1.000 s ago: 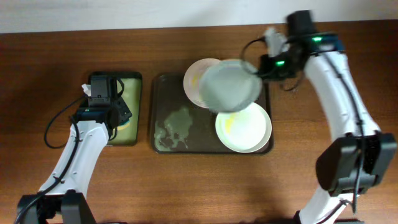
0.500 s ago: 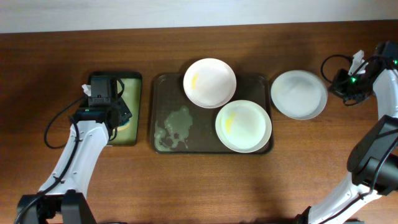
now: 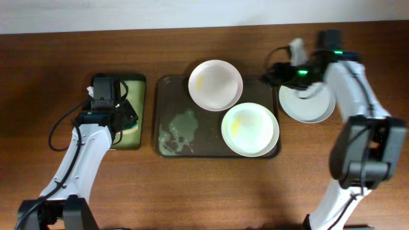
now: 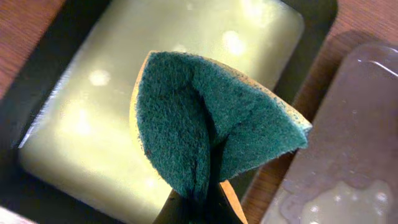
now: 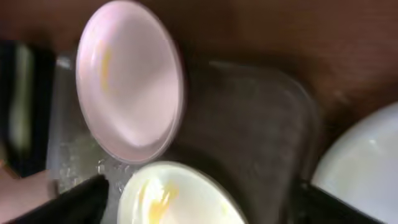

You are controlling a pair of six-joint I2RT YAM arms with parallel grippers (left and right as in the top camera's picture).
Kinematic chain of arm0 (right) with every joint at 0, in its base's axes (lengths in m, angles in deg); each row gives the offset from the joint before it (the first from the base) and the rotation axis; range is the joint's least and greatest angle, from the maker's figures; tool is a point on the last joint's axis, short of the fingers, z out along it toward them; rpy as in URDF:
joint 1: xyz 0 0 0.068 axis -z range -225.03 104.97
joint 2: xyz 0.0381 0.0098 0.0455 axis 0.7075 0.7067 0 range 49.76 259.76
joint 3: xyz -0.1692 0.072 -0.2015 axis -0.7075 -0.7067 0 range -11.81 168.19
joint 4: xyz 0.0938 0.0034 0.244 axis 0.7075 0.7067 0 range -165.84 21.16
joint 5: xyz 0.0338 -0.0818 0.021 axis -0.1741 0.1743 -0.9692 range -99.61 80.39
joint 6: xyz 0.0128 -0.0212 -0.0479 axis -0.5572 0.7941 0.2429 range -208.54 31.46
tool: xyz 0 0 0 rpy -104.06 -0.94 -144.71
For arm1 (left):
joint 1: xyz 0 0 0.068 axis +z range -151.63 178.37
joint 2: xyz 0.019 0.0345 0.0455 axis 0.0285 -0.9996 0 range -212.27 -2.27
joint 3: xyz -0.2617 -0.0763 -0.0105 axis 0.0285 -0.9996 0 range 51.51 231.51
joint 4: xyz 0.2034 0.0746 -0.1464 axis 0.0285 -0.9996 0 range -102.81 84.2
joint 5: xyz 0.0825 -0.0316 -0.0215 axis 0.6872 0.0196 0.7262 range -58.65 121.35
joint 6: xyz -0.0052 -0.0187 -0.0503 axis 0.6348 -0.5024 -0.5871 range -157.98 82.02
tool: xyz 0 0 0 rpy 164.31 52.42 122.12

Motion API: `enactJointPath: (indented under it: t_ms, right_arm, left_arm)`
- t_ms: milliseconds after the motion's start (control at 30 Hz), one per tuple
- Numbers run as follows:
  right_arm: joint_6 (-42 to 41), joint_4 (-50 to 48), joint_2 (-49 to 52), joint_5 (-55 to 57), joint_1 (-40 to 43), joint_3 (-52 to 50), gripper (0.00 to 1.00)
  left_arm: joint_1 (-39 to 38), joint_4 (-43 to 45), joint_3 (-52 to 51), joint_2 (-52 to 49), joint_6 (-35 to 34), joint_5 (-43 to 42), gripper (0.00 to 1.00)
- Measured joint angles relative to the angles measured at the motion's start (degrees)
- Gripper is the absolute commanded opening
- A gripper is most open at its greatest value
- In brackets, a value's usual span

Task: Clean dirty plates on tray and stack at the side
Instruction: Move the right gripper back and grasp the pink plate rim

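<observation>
The right pincer hangs over the far right corner of the tray. Its jaws stand wide: in the right wrist view the two dark fingers are at the two lower corners and nothing is between them. Just beside this pincer, on its outer side, the side plate lies on the table, off the tray and close to the tray's right rim. The arm covers a part of it, and the part that shows looks clean. On the other side of the pincer, ahead of its fingers, the far plate sits at the far edge of the tray and goes over the rim; it has a thin yellow streak. Below the fingers, a little toward the robot, the near plate lies inside the tray with a yellow smear in its middle. These two plates touch or nearly touch. A wet patch is on the left half of the tray.

The left pincer is above the small black tray, which has a yellow-green inside. It pinches a folded green sponge, whose yellow side shows at the edges. Its fingertips show at the bottom edge of the left wrist view.
</observation>
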Motion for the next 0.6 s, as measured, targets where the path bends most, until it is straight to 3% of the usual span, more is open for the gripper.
enactJointPath:
  t_ms: [67,133,200,233,333,400,600]
  right_arm:
    - [-3.34,-2.64,0.0,9.22,-7.72,0.0,0.99]
    - [-6.58,-4.42,0.31,15.32,-12.28,0.0,0.92]
    - [-9.84,-6.16,1.33,19.98,-15.37,0.0,0.75]
    - [-11.56,-6.99,2.29,21.42,-16.17,0.0,0.69]
    - [-15.17,-7.96,6.95,24.22,-17.25,0.0,0.64]
    - [-15.96,-8.39,7.98,24.96,-17.25,0.0,0.48]
    - [-16.76,-9.27,7.98,25.55,-17.46,0.0,0.37]
  left_arm:
    - [-0.35,0.04,0.0,0.0,0.02,-1.16,0.0]
    - [-0.55,0.07,-0.02,-0.02,0.02,-1.64,0.0]
    - [-0.61,0.11,-0.04,-0.02,0.02,-1.95,0.0]
    - [-0.61,0.13,-0.07,-0.02,0.02,-1.99,0.0]
    - [-0.61,0.15,-0.09,-0.02,0.02,-2.03,0.0]
    - [-0.61,0.17,-0.11,-0.02,0.02,-2.03,0.0]
    - [-0.61,0.76,-0.11,-0.02,0.02,-2.03,0.0]
